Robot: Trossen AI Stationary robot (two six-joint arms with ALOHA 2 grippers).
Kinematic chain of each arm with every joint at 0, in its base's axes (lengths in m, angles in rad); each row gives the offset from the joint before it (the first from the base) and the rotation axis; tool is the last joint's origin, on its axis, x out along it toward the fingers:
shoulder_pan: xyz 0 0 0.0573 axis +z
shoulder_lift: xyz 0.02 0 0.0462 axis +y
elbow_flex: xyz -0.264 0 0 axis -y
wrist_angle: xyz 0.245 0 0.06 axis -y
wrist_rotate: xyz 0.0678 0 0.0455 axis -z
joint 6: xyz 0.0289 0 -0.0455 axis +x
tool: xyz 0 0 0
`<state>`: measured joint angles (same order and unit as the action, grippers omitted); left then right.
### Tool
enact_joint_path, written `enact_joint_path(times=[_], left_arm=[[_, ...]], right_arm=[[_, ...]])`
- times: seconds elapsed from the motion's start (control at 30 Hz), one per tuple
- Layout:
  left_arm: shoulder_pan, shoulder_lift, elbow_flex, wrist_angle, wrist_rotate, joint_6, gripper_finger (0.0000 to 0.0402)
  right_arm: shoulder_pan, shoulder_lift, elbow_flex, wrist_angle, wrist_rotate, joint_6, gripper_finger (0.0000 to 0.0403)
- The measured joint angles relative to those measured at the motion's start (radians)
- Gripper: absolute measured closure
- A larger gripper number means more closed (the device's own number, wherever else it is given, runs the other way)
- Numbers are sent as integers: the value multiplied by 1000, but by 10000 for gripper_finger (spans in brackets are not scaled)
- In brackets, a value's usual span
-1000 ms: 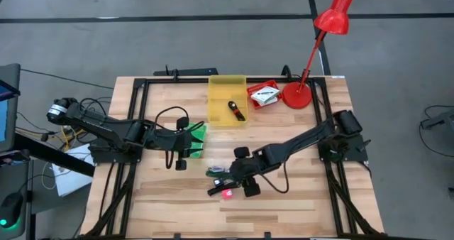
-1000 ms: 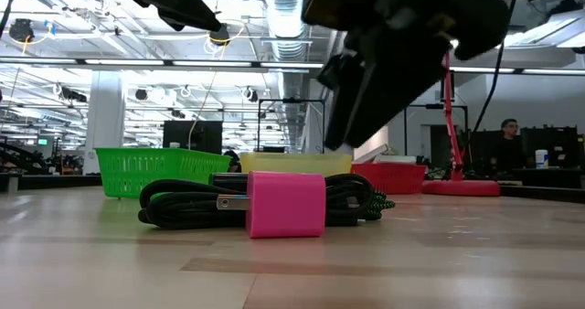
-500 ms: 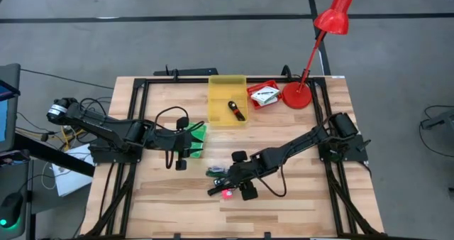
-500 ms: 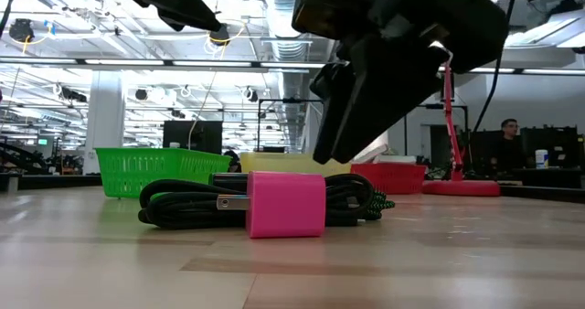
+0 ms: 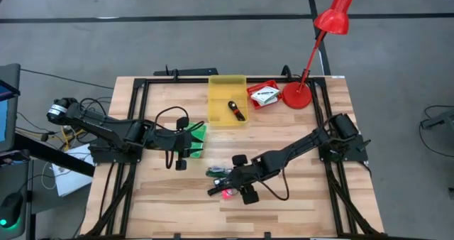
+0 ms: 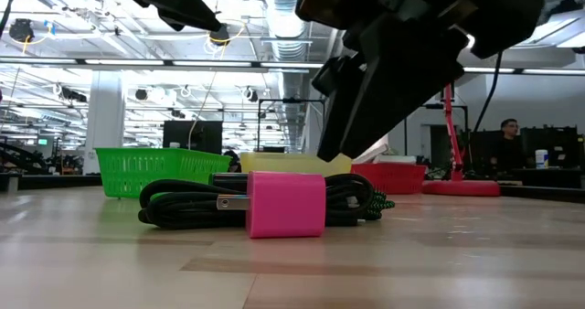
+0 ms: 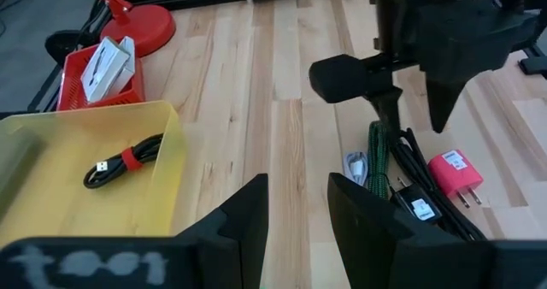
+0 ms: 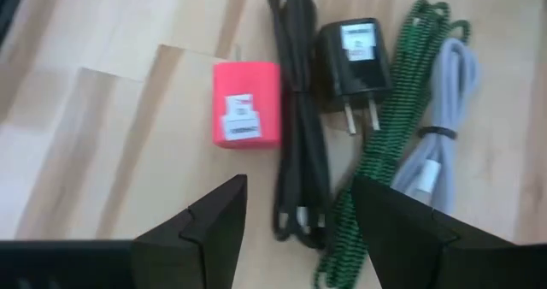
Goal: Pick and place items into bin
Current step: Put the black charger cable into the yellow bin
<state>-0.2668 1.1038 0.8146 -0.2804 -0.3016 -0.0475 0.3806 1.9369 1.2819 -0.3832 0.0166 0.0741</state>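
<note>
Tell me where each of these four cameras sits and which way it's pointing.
High view: above, straight down on the wooden table; both arms show.
Low view: table height, looking level at the pink plastic wall charger; the right tool hangs above.
Left wrist view: on the left arm, facing the yellow plastic bin; open left tool shows.
Right wrist view: on the right arm, looking down; open right tool shows.
Shared: all four show the pink charger and the black-green braided cable.

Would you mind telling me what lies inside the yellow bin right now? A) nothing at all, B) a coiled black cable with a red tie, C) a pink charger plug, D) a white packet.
B: the left wrist view shows a coiled black cable with a red tie lying in the yellow bin, while the pink charger plug sits out on the table.
</note>
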Motion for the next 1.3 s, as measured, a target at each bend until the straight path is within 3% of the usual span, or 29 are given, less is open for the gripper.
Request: enact_joint_path(times=[0.67, 0.8, 1.03, 1.3], left_arm=[[0, 0, 0, -1, 0, 6, 290], [0, 0, 0, -1, 0, 3, 290], [0, 0, 0, -1, 0, 0, 290], [0, 0, 0, -1, 0, -1, 290]], right_arm=[[11, 64, 1, 31, -16, 32, 208], [10, 64, 1, 26, -16, 33, 251], [6, 57, 1, 23, -12, 43, 384], [4, -35, 16, -59, 84, 53, 391]])
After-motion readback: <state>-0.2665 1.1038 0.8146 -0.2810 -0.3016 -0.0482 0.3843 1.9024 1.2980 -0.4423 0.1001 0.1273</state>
